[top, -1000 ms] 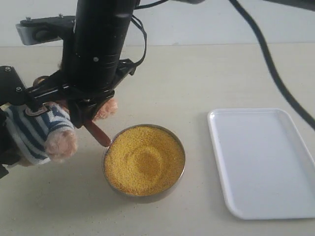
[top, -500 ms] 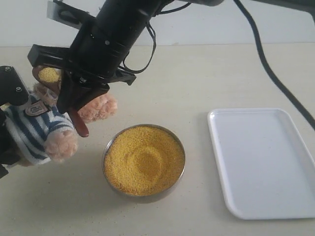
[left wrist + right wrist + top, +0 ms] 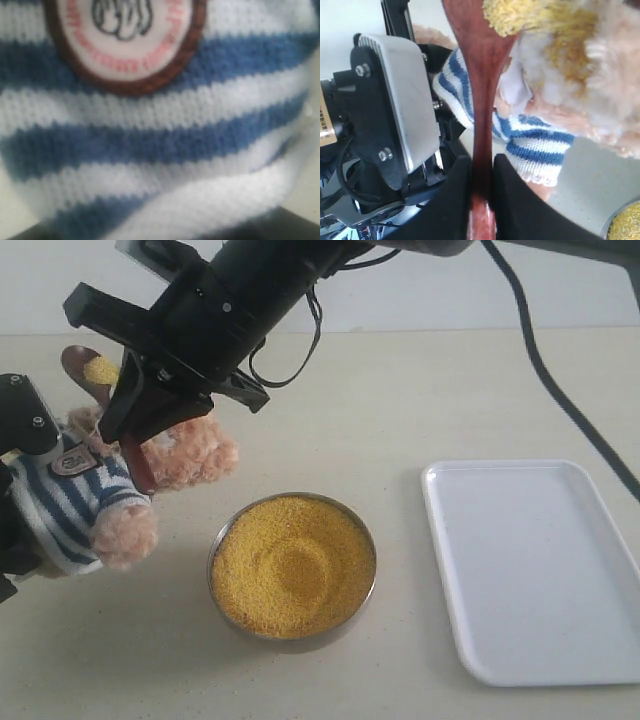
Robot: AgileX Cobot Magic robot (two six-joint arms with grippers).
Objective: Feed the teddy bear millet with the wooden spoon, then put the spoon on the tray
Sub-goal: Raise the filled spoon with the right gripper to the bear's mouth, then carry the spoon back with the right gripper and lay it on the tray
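The teddy bear [image 3: 75,502], in a blue-and-white striped shirt, is held at the far left by my left gripper [image 3: 14,480]. Its shirt [image 3: 165,145] and badge [image 3: 122,40] fill the left wrist view and hide the jaws. My right gripper [image 3: 137,435] has reached across and is shut on the wooden spoon's handle [image 3: 481,125]. The spoon's bowl [image 3: 93,370] is raised by the bear's head and carries millet [image 3: 512,15]. Some grains lie on the bear's fur [image 3: 565,47]. More millet fills the metal bowl [image 3: 292,565]. The white tray [image 3: 535,570] lies at the right.
The right arm's black body [image 3: 230,300] and its cable [image 3: 545,370] cross above the table's back half. The left arm's camera housing [image 3: 395,100] sits close beside the spoon. The bowl's rim [image 3: 626,225] shows in the right wrist view.
My right gripper has lifted the spoon from the bowl's left rim up and leftward to the bear's head, tilting so the millet-filled bowl points up. The bear, bowl and tray stayed put.
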